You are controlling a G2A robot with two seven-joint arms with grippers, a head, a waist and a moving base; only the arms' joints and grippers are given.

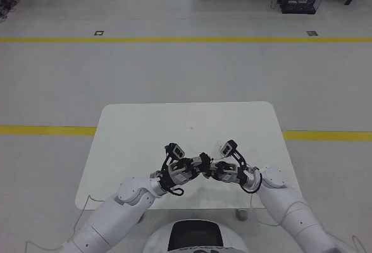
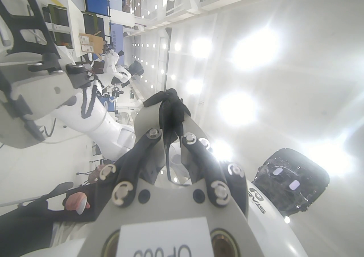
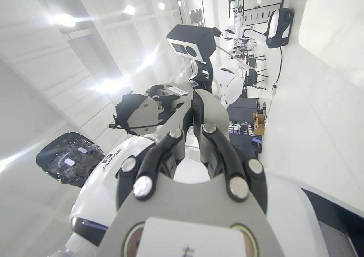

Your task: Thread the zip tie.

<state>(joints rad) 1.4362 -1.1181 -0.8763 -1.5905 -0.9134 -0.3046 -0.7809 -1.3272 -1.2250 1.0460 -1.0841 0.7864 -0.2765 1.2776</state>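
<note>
Both grippers meet tip to tip above the near middle of the white table (image 1: 186,120). The zip tie (image 2: 167,155) is a thin black strip running down between the fingers of my left gripper (image 2: 170,107), which is shut on it. Seen from the right wrist, the zip tie (image 3: 142,127) crosses the left gripper (image 3: 136,114) and leads to my right gripper (image 3: 196,110), shut on the strip's other part. From above, the left gripper (image 1: 197,166) and right gripper (image 1: 210,167) almost touch, both raised off the tabletop; the tie is too thin to make out there.
The tabletop lies bare around and beyond the grippers, with rounded corners and its near edge (image 1: 173,209) close under the forearms. Grey floor with yellow lines (image 1: 40,130) surrounds the table.
</note>
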